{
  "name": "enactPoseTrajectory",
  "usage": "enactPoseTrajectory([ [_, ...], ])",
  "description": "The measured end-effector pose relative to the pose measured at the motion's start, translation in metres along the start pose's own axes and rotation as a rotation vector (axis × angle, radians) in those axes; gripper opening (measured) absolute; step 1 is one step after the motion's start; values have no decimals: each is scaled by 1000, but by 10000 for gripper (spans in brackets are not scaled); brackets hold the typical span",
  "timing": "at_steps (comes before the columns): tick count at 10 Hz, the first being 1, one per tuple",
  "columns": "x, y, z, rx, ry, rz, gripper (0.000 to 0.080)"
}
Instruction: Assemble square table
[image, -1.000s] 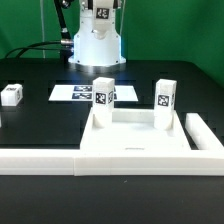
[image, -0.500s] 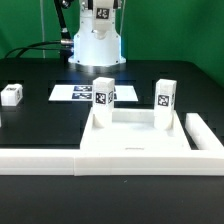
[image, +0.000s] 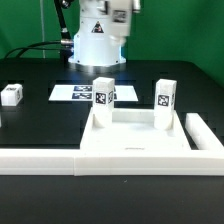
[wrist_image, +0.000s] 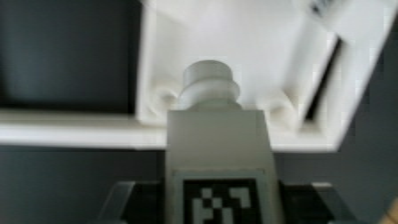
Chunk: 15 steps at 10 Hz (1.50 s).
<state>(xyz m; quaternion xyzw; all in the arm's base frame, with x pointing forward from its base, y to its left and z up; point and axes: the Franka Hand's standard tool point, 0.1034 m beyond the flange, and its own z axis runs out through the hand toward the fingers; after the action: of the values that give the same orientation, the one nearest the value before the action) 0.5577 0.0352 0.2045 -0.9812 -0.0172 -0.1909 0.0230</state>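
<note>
- Square tabletop (image: 135, 150): one, carrying two upright legs (image: 104, 92) (image: 166, 97).
- Loose leg (image: 11, 95): one, on the surface (image: 40, 125).
- End effector (wrist_image: 222, 200): closed around a fourth leg (wrist_image: 217, 140).

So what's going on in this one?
A robot arm is putting a small square table together. Its gripper appears shut on a white leg, held up in the air with its tip toward the table slab, which sits in the corner of a white rail. Two other legs already stand upright on the slab, and a spare leg lies off toward the exterior view's left.
</note>
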Motion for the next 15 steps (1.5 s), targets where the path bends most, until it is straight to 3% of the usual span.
enactPoseTrajectory([
  [2, 23, -23, 17, 4, 211, 4, 287],
  [5, 19, -17, 20, -15, 373, -12, 287],
  [6, 9, -17, 31, -16, 335, -13, 287],
  [9, 2, -20, 40, -12, 279, -21, 287],
  [10, -1, -33, 57, 0, 258, -22, 287],
  [13, 6, -48, 112, 12, 242, -28, 287],
  [15, 7, -48, 111, 12, 226, -35, 287],
])
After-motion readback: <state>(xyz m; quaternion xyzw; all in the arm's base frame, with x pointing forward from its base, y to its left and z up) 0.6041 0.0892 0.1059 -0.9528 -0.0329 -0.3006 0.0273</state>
